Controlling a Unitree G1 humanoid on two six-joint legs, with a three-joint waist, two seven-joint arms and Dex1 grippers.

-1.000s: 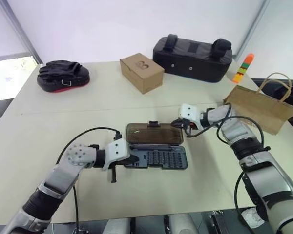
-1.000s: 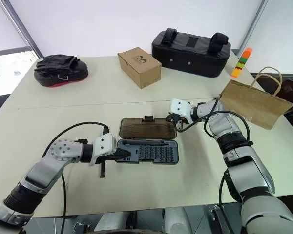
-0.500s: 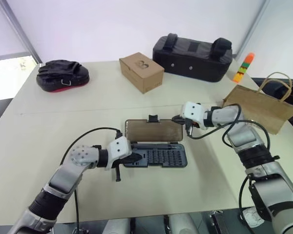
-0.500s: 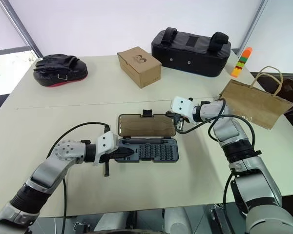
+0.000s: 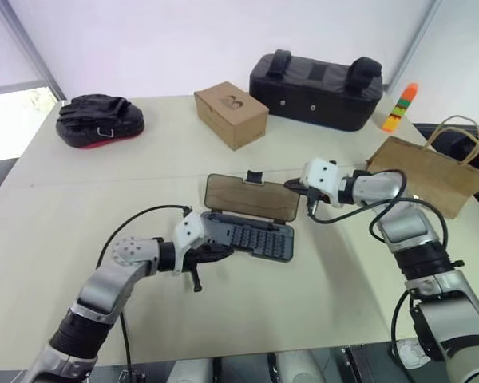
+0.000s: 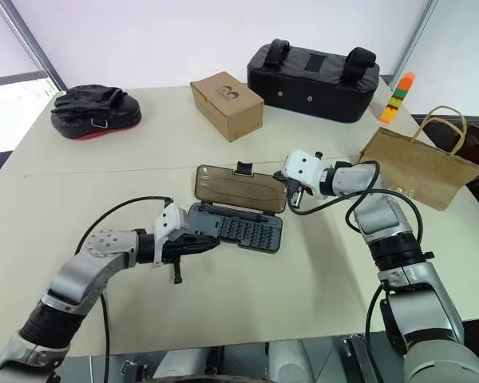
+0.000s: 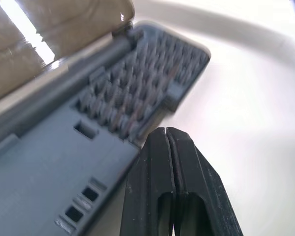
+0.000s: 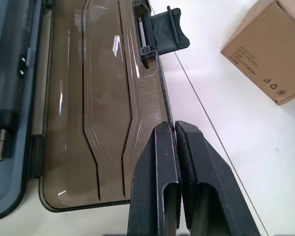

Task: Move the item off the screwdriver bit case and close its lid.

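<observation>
The screwdriver bit case lies open at the middle of the table, its near-left end raised, the smoky lid standing up along the far edge. The paper bag rests well off to the right, clear of the case. The risk, as it looks: the lid could slip off the right gripper, whose fingers are pressed together against the lid's right end, or the tilted case could skid sideways and spill bits. The left gripper, fingers pressed together and pinching nothing, is wedged at the case's near-left edge.
</observation>
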